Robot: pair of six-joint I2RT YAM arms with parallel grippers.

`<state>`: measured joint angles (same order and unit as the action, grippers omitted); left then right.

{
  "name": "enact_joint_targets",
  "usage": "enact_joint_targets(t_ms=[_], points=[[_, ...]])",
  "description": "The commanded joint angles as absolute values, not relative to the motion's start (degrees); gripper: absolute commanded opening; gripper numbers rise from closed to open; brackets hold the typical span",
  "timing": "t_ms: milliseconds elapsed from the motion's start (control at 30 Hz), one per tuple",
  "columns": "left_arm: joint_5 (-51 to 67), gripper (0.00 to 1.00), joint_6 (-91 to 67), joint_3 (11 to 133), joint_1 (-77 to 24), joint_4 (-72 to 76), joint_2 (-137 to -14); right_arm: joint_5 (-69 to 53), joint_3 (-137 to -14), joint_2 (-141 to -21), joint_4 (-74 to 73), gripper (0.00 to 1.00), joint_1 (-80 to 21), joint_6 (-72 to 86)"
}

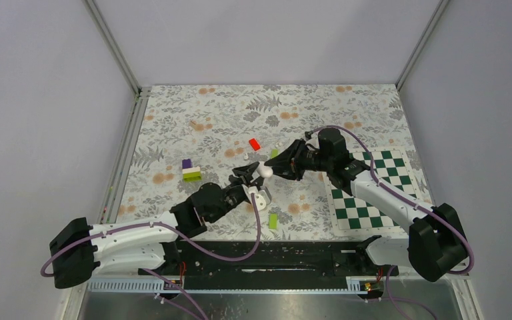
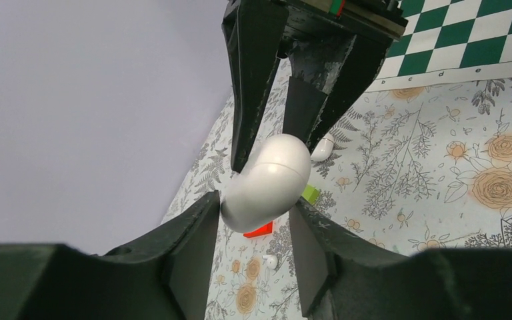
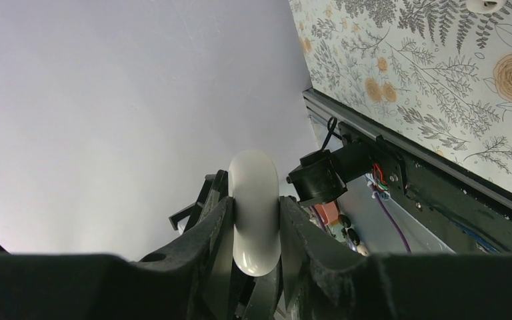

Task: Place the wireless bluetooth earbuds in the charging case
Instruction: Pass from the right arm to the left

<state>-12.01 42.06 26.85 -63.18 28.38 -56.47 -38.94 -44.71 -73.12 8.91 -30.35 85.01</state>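
The charging case (image 1: 265,171), a glossy white pebble, hangs above the table between both grippers. My right gripper (image 3: 255,200) is shut on the charging case (image 3: 255,220); in the left wrist view its black fingers (image 2: 250,93) clamp the case's upper half (image 2: 270,177). My left gripper (image 2: 255,203) is open, with its jaws either side of the case's lower end; the left jaw seems to touch it. One tiny white earbud (image 2: 271,261) lies on the floral mat below, and another (image 2: 323,148) lies behind the right gripper's finger. In the top view the grippers meet at mid-table: left (image 1: 248,175), right (image 1: 275,168).
A red block (image 1: 255,143), a lime-green block (image 1: 273,220), a second green block (image 1: 274,153) and a purple-and-green stack (image 1: 191,170) lie on the mat. A chessboard (image 1: 373,190) lies at the right. Grey walls enclose the table.
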Motion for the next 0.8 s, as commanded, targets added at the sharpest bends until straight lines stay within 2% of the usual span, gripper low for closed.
enact_joint_targets(t_ms=[0, 100, 233, 333, 367, 433, 500, 533, 600, 767], points=[[-10.24, 0.41, 42.75, 30.03, -62.8, 29.98, -57.14, -41.39, -44.48, -71.74, 12.36, 0.0, -30.15, 85.76], [-9.81, 0.27, 42.74, 30.42, -62.7, 29.31, -57.36, -41.4, -44.24, -71.64, 12.47, 0.0, -30.12, 85.85], [-10.26, 0.0, 42.18, 30.89, -62.74, 28.83, -57.63, -41.37, -44.06, -71.69, 13.04, 0.0, -30.15, 86.0], [-11.9, 0.0, 40.65, 30.89, -62.73, 28.78, -57.54, -41.51, -43.06, -71.85, 16.23, 0.01, -29.98, 87.37], [-12.66, 0.0, 40.02, 31.04, -62.68, 28.59, -57.3, -41.49, -42.74, -72.01, 17.35, 0.13, -29.97, 87.63], [-14.49, 0.0, 36.49, 31.38, -62.52, 27.03, -56.54, -41.17, -42.09, -71.88, 18.74, 0.44, -29.73, 87.62], [-15.5, 0.0, 31.89, 32.35, -62.08, 23.66, -55.39, -41.07, -42.21, -71.45, 18.65, 0.65, -29.44, 86.18], [-15.01, 0.0, 29.31, 32.95, -61.67, 20.35, -54.68, -41.06, -42.43, -71.14, 18.0, 0.71, -29.18, 84.96], [-12.55, 0.0, 24.64, 34.23, -60.3, 14.83, -52.97, -41.03, -42.9, -70.16, 15.98, 0.79, -28.36, 82.28], [-6.32, 0.0, 11.74, 39.56, -55.39, 0.02, -49.66, -42.8, -44.42, -65.01, 10.55, 0.79, -22.42, 71.58]])
